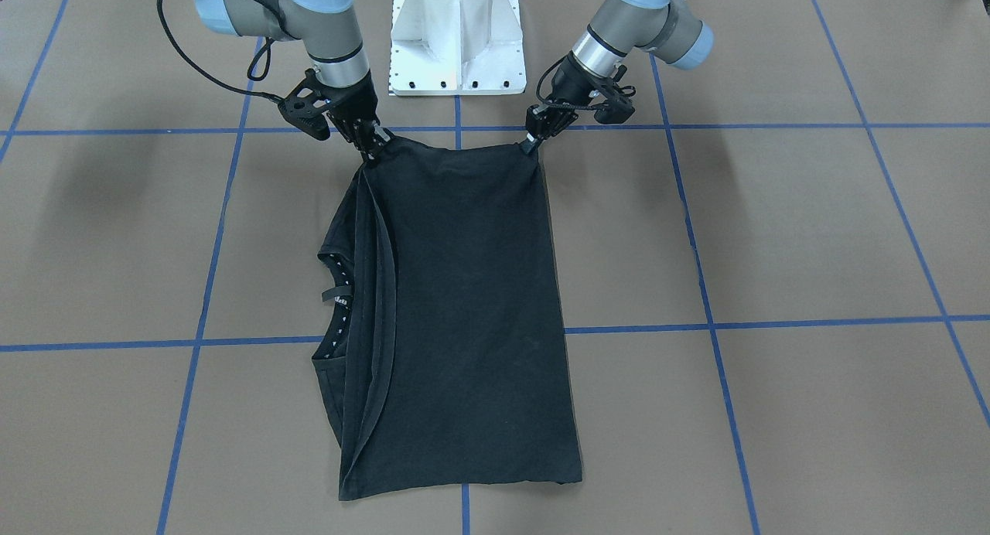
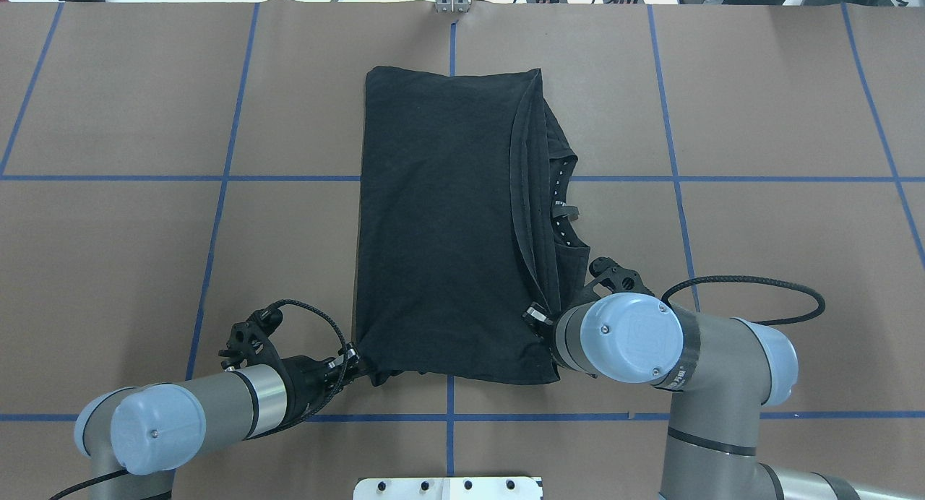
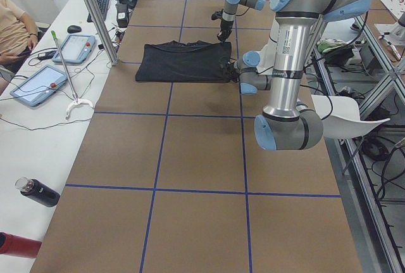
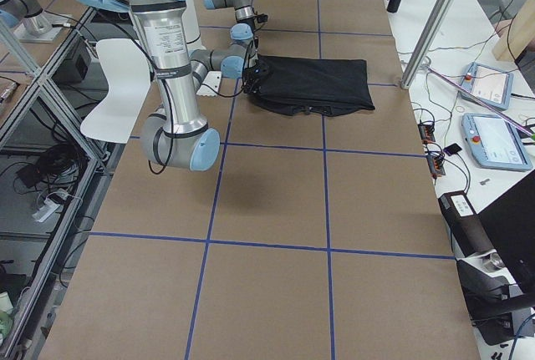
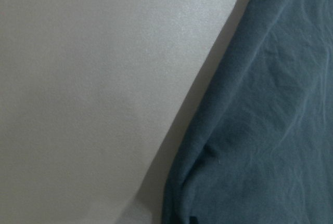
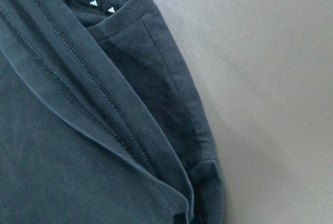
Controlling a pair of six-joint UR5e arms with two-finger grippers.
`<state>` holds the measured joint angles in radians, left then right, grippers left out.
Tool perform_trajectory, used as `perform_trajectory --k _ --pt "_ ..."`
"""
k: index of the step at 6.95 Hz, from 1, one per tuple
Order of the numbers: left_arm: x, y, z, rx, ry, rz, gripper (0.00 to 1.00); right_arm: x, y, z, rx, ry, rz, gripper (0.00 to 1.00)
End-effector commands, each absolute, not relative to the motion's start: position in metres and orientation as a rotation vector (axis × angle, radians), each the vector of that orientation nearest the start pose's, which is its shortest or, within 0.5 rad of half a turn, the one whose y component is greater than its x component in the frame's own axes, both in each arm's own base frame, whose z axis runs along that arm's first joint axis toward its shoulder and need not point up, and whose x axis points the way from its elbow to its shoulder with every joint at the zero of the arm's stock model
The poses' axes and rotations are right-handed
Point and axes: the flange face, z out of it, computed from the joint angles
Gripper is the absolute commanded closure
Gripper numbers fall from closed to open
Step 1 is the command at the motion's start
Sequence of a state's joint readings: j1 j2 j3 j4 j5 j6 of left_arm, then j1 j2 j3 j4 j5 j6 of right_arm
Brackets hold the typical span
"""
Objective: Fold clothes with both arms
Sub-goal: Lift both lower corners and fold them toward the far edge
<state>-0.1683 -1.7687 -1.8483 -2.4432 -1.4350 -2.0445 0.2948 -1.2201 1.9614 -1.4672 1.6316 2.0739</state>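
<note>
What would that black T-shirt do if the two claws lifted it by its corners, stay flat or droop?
Probably droop: the T-shirt lies in soft, wrinkled layers, so it would likely sag between the left claw and right claw. It looks thin, so a push would probably bunch it rather than slide it.

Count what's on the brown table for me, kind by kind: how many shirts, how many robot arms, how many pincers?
Black T-shirt: 1
Robot arms: 2 (left arm, right arm)
Pincers: 2 (left pincer, right pincer)
Total: 5
</note>
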Motion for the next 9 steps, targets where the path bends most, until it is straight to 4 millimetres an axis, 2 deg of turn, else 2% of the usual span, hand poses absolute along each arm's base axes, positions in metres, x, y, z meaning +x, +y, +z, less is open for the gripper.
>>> perform_trajectory --k 1,2,3,4,5,6,7,8,9 --pt "0.483 -0.223 0.267 -0.158 1.336 -0.578 1.00 -0.485 -0.282 0.278 -0.152 -0.892 0.721 1.00" --pt "0.477 -0.220 0.254 -0.176 1.329 -0.564 1.00 -0.469 -0.276 0.274 -0.166 -0.907 0.714 1.00" --pt "0.474 -0.221 0.250 -0.176 1.336 -0.564 1.00 -0.461 -0.276 0.267 -0.167 -0.900 0.716 1.00" --pt "0.457 -0.222 0.233 -0.172 1.372 -0.560 1.00 -0.446 -0.273 0.254 -0.184 -0.895 0.713 1.00" --pt "0.444 -0.222 0.219 -0.168 1.367 -0.565 1.00 -0.429 -0.284 0.244 -0.207 -0.903 0.730 1.00" --pt "0.433 -0.233 0.205 -0.152 1.388 -0.585 1.00 -0.414 -0.297 0.235 -0.240 -0.924 0.741 1.00" --pt "0.424 -0.251 0.201 -0.121 1.398 -0.615 1.00 -0.408 -0.312 0.230 -0.264 -0.930 0.755 1.00" --pt "0.407 -0.292 0.187 -0.062 1.423 -0.640 1.00 -0.396 -0.347 0.222 -0.245 -0.948 0.800 1.00" --pt "0.405 -0.331 0.182 -0.039 1.385 -0.633 1.00 -0.398 -0.385 0.215 -0.256 -0.946 0.813 1.00"
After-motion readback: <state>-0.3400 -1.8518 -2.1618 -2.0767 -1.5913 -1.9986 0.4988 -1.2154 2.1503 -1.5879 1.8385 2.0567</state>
